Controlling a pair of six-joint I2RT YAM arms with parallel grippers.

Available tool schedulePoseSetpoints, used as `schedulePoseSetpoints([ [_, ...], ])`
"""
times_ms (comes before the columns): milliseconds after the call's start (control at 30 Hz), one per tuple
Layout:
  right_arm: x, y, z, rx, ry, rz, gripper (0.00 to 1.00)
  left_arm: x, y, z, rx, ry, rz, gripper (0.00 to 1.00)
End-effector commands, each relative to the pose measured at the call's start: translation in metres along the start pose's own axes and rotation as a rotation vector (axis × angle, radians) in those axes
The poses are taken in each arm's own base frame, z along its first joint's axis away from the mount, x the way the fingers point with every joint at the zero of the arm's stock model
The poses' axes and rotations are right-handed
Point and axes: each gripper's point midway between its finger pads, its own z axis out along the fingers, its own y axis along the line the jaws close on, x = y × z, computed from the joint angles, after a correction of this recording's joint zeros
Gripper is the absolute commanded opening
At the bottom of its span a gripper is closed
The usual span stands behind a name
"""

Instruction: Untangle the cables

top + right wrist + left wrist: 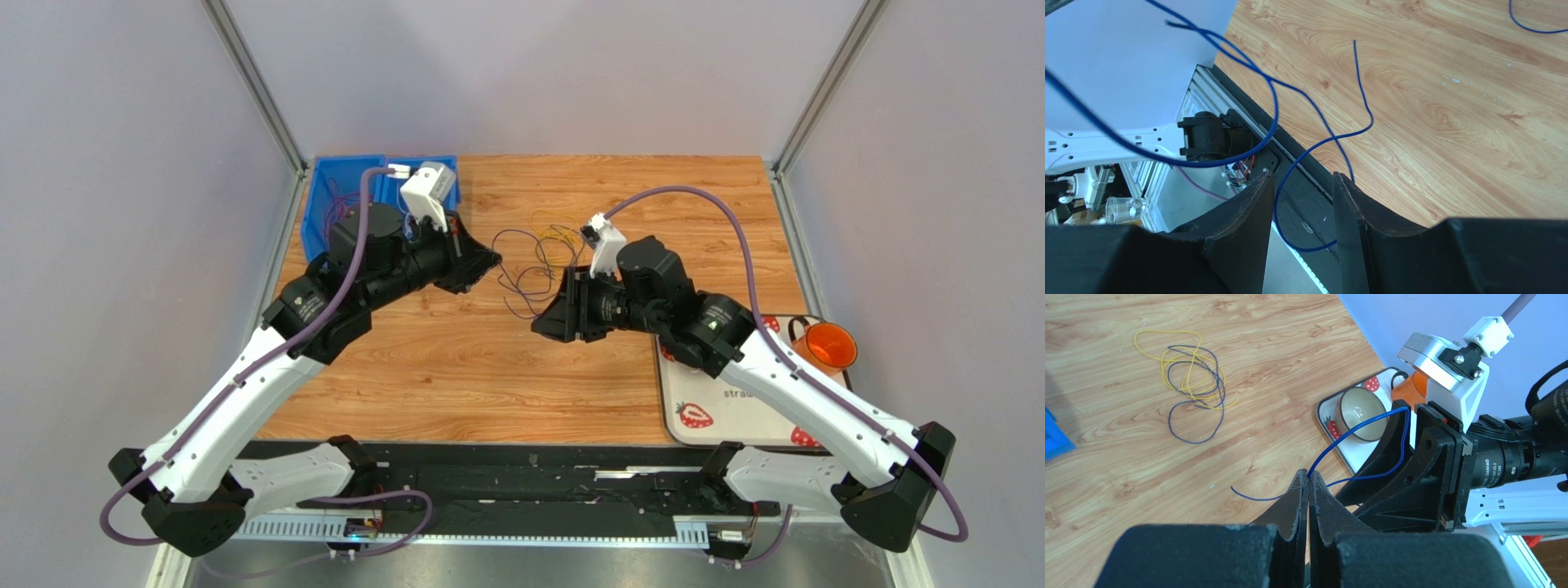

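Left gripper (1309, 478) is clenched on the blue cable (1339, 440), its two fingertips pressed flat together with the wire pinched at the very tip. From that pinch the blue cable climbs toward the right gripper (1301, 179), bends over the tip of one of its fingers and curls back, so its long axis runs straight across the gap between the two arms. A short free tail points the other way, low over the counter (491, 380).

Seen from the right wrist, the right gripper is released: its fingers stand apart and the blue cable hangs loose in the gap between them as a slack loop. One free end points up and away over the wood.

The other cables (1195, 380), yellow and dark loops still twisted together, lie flat on the counter just beyond the two grippers. Their bundle is stretched roughly along the far-to-near direction, well apart from the blue bin (325, 196).
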Motion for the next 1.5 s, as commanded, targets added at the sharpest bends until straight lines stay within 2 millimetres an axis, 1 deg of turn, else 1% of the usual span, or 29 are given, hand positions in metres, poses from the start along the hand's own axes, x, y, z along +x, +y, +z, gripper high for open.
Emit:
schedulePoseSetpoints([
  [0, -0.002, 0.021, 0.002, -0.082, -0.008, 0.005, 0.44, -0.005, 0.002, 0.005, -0.013, -0.019, 0.013, 0.0],
  [167, 0.011, 0.025, 0.009, -0.103, 0.029, 0.013, 0.43, -0.008, 0.005, 0.013, -0.027, -0.027, 0.023, 0.0],
  [300, 0.027, 0.017, 0.017, -0.092, 0.067, 0.033, 0.42, -0.013, 0.014, 0.021, -0.075, -0.032, 0.056, 0.0],
  [333, 0.032, 0.015, 0.016, -0.088, 0.076, 0.034, 0.42, -0.014, 0.02, 0.025, -0.101, -0.029, 0.081, 0.0],
  [400, 0.04, 0.01, 0.015, -0.08, 0.091, 0.038, 0.42, -0.026, 0.03, 0.025, -0.164, -0.043, 0.103, 0.0],
  [433, 0.049, 0.003, 0.012, -0.068, 0.1, 0.048, 0.42, -0.039, 0.038, 0.028, -0.194, -0.056, 0.11, 0.0],
  [467, 0.053, 0.0, 0.01, -0.063, 0.102, 0.05, 0.42, -0.042, 0.043, 0.028, -0.21, -0.043, 0.107, 0.0],
  [500, 0.058, -0.005, 0.009, -0.051, 0.108, 0.055, 0.42, -0.051, 0.055, 0.027, -0.238, -0.051, 0.095, 0.0],
  [533, 0.07, -0.015, 0.007, -0.027, 0.128, 0.066, 0.42, -0.06, 0.056, 0.03, -0.231, -0.057, 0.089, 0.0],
  [600, 0.079, -0.021, -0.002, -0.023, 0.124, 0.069, 0.42, -0.075, 0.069, 0.029, -0.25, -0.079, 0.073, 0.0],
  [633, 0.091, -0.033, -0.004, 0.008, 0.145, 0.084, 0.42, -0.083, 0.069, 0.03, -0.241, -0.089, 0.071, 0.0],
  [667, 0.092, -0.035, -0.01, 0.011, 0.127, 0.083, 0.42, -0.087, 0.073, 0.03, -0.251, -0.094, 0.067, 0.0],
  [700, 0.096, -0.039, -0.012, 0.022, 0.127, 0.087, 0.42, -0.093, 0.08, 0.029, -0.266, -0.103, 0.058, 0.0],
  [733, 0.101, -0.044, -0.014, 0.038, 0.134, 0.092, 0.42, -0.1, 0.081, 0.03, -0.264, -0.108, 0.06, 0.0],
  [767, 0.103, -0.05, -0.016, 0.056, 0.128, 0.097, 0.42, -0.102, 0.084, 0.03, -0.271, -0.11, 0.06, 0.0],
  [833, 0.103, -0.052, -0.022, 0.064, 0.114, 0.097, 0.42, -0.11, 0.088, 0.031, -0.282, -0.119, 0.07, 0.0],
  [967, 0.096, -0.055, -0.025, 0.095, 0.086, 0.081, 0.43, -0.119, 0.098, 0.028, -0.331, -0.133, 0.1, 0.0],
  [1033, 0.094, -0.055, -0.024, 0.102, 0.093, 0.066, 0.43, -0.126, 0.108, 0.025, -0.369, -0.143, 0.106, 0.0],
  [1100, 0.093, -0.055, -0.023, 0.103, 0.095, 0.057, 0.43, -0.128, 0.118, 0.023, -0.392, -0.141, 0.097, 0.0],
  [1233, 0.096, -0.058, -0.02, 0.11, 0.109, 0.051, 0.42, -0.134, 0.135, 0.022, -0.433, -0.15, 0.088, 0.0],
  [1300, 0.098, -0.059, -0.02, 0.114, 0.114, 0.051, 0.42, -0.14, 0.148, 0.019, -0.482, -0.166, 0.083, 0.0],
  [1367, 0.099, -0.06, -0.019, 0.116, 0.114, 0.051, 0.42, -0.143, 0.16, 0.02, -0.513, -0.167, 0.077, 0.0],
  [1400, 0.099, -0.061, -0.018, 0.118, 0.114, 0.052, 0.42, -0.143, 0.172, 0.023, -0.538, -0.16, 0.063, 0.0],
  [1467, 0.1, -0.062, -0.017, 0.122, 0.119, 0.05, 0.42, -0.146, 0.183, 0.023, -0.562, -0.161, 0.051, 0.0],
])
